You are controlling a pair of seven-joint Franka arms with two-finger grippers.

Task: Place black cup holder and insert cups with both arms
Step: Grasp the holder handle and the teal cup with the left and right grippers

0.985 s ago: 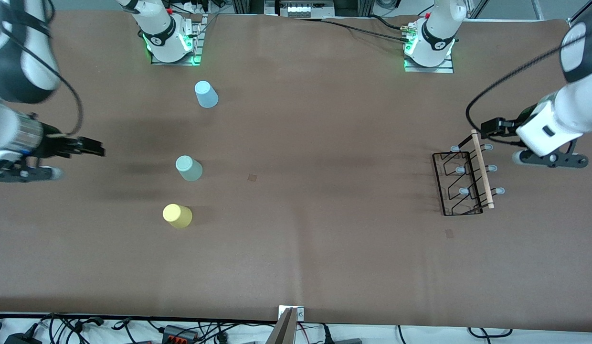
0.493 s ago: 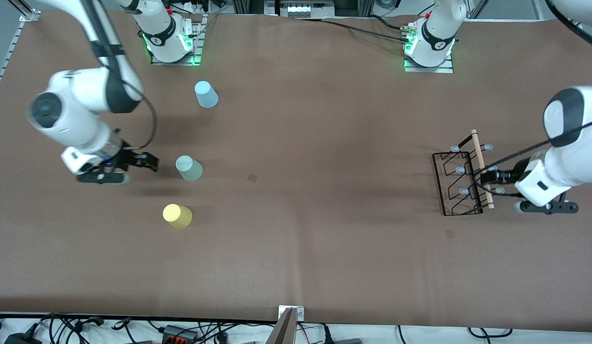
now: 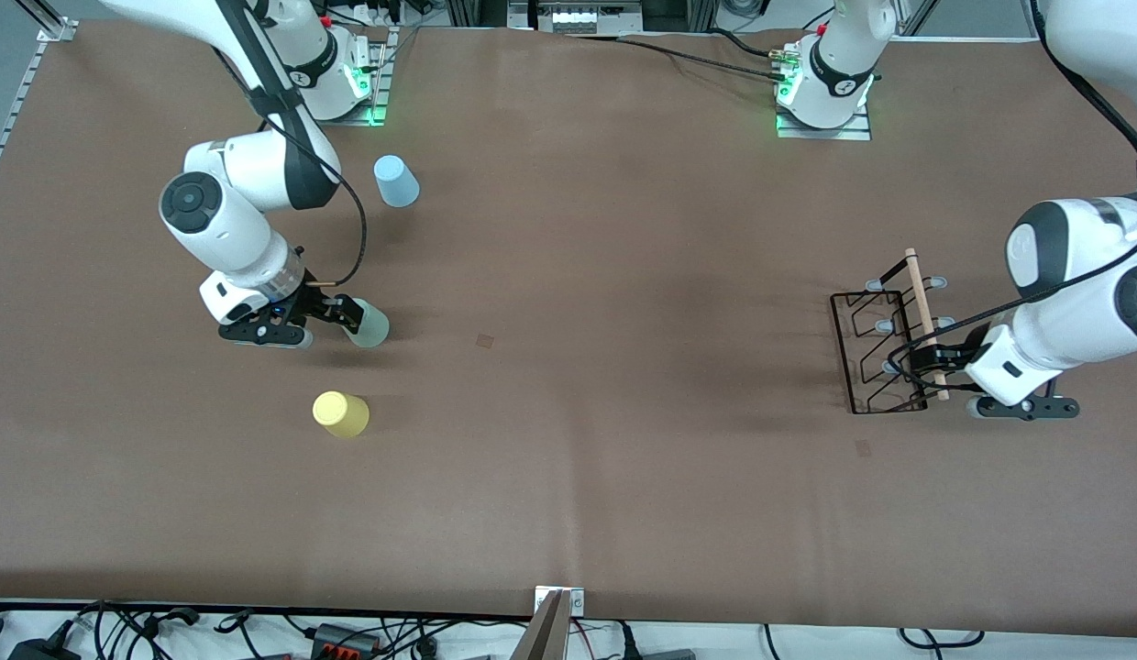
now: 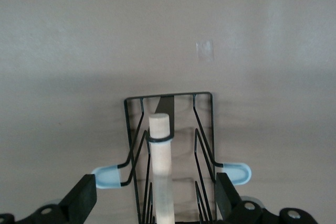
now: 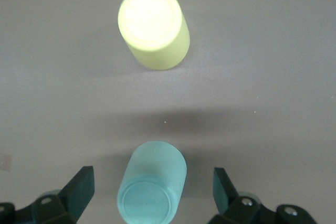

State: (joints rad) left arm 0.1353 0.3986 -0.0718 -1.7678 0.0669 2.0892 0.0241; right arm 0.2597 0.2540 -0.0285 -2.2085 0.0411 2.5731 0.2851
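Right gripper [image 3: 341, 315]: spread wide at the mint cup [image 3: 369, 325], one finger on each side of it. The right wrist view shows clear gaps between fingers and cup wall; in the front view the gripper covers part of the cup.

Mint cup: upside down on the brown bench [image 3: 587, 412], toward the right arm's end. The right wrist view shows its closed base facing up.

Yellow cup [image 3: 340, 413]: upside down, nearer the front camera than the mint cup and apart from it. The right wrist view shows it in full, its flat base washed out pale by the light.

Blue cup [image 3: 396, 181]: upside down, farther from the front camera than the mint cup, near the right arm's base. Only the front view shows it.

Left gripper [image 3: 935, 359]: spread wide around the wooden rod [image 3: 924, 321] of the black cup holder [image 3: 885, 344], at the rod's end nearer the front camera. The left wrist view shows the rod centred between the fingers, with space on each side; the front view shows the gripper body low against the rack.

Black cup holder: standing on the bench at the left arm's end, well apart from all three cups. The front view shows its wire base and the grey-tipped prongs along both sides; the left wrist view shows only two prong tips [image 4: 234, 172] and the rod end.
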